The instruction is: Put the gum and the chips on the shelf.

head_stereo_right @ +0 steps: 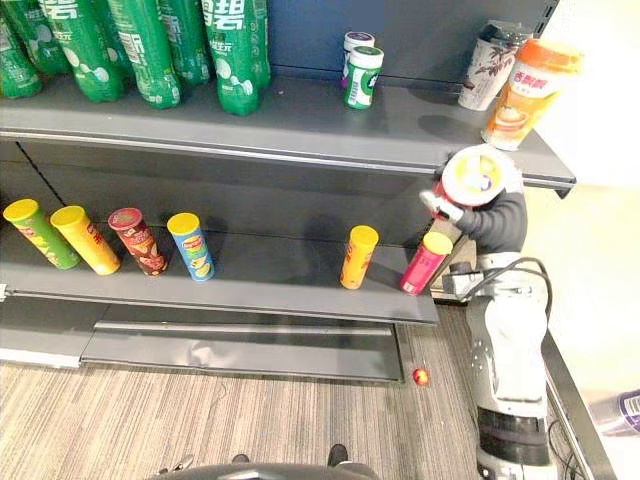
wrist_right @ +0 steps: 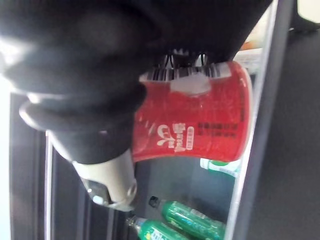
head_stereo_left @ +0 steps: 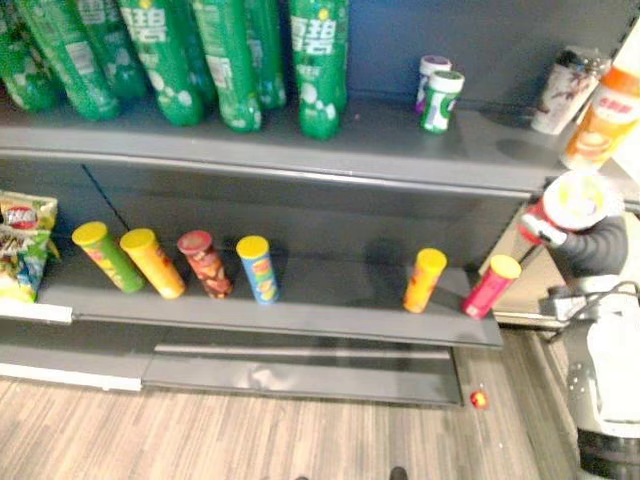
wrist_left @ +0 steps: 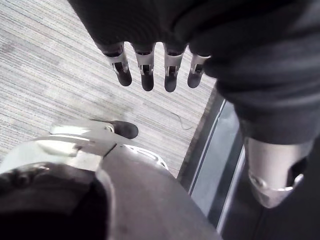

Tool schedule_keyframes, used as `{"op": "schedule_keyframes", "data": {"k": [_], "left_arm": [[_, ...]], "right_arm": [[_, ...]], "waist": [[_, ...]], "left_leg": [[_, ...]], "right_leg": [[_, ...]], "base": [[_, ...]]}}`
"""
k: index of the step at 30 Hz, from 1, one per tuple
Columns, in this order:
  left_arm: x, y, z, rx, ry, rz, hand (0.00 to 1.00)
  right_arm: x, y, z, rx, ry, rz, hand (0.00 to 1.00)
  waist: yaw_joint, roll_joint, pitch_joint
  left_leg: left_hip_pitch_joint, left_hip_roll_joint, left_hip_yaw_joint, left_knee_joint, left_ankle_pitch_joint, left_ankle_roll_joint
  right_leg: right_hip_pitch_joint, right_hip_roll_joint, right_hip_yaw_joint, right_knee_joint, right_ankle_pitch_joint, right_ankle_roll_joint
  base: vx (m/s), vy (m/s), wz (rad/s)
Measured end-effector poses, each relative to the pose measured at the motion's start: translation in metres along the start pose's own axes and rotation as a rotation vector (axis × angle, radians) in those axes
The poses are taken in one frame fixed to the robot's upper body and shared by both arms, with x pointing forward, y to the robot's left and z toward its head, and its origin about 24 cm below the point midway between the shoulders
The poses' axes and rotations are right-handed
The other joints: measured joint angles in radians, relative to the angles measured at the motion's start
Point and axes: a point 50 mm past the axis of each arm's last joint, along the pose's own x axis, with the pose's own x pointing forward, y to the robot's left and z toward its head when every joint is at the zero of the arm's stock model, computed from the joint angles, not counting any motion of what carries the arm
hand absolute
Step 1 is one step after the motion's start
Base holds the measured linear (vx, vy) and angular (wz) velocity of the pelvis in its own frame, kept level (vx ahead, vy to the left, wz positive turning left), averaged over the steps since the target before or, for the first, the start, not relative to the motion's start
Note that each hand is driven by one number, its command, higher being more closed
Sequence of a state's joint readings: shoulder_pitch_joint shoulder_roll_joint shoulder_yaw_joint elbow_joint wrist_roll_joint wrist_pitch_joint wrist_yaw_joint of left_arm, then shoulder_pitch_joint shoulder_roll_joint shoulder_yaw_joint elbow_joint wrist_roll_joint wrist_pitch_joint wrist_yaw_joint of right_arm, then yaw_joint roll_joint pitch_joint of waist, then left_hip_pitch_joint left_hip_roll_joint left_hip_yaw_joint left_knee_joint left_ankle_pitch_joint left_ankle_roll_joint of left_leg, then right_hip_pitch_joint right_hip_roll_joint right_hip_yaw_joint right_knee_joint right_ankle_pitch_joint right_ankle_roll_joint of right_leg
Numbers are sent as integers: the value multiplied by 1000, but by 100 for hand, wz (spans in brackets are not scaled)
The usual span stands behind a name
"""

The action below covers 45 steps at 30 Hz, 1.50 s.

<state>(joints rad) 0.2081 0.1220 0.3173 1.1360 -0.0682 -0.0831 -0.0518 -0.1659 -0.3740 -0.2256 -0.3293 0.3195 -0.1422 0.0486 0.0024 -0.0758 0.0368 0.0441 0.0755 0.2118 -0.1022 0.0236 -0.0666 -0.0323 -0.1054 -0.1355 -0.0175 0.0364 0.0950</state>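
Hanging left robot hand: fingers loosely spread, empty.
Gum: upright on the upper shelf.
Red chips can: right robot hand curled round it, beside the shelf's right end.
Our care: we steady it, clearing the pink can.

on the upper shelf we find bottles at the left, two gum tubs near the middle and two cups at the right end. on the lower shelf snack bags sit far left, then four chip cans in a row, two more apart toward the right. our right hand clasps a tub before the upper shelf's right end. a ball lies on the floor before the shelves.
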Motion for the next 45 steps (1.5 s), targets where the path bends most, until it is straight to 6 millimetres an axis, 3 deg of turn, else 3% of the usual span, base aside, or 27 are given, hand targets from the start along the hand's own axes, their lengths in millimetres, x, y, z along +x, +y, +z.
{"op": "schedule_keyframes", "data": {"k": [5,10,16,27,35,45], "left_arm": [[-1,2,-2,23,7,1,0],[0,2,-2,58,23,-8,0],[-1,3,-4,60,46,-9,0],[0,2,-1,40,44,-13,0],[2,-4,6,37,17,-27,0],[3,-5,11,50,0,-32,0]], "right_arm": [[32,13,-4,43,-13,64,100],[71,38,-17,170,58,150,100],[106,54,-13,196,79,195,100],[107,53,-43,172,252,164,100],[107,49,-46,176,257,147,100],[109,45,-43,194,212,104,100]], "waist": [[2,-12,-10],[17,-12,-11],[39,-12,-11],[54,-9,-8],[55,1,9],[56,-7,38]], "left_leg": [[3,0,3,0,5,7],[10,3,5,0,5,7],[10,10,1,0,9,2],[6,12,-7,0,9,2],[-3,6,-13,0,12,1],[-4,1,-10,0,3,-2]], "right_leg": [[2,1,4,-2,6,-3],[9,4,9,-7,12,-8],[18,12,1,-19,18,-9],[18,14,-4,-22,18,-9],[19,10,-21,-31,17,-9],[24,5,-20,-31,11,-6]], "base": [[0,-1,-1],[-5,-4,-2],[-1,-14,3],[0,-1,0],[3,-7,4],[0,0,0]]}}
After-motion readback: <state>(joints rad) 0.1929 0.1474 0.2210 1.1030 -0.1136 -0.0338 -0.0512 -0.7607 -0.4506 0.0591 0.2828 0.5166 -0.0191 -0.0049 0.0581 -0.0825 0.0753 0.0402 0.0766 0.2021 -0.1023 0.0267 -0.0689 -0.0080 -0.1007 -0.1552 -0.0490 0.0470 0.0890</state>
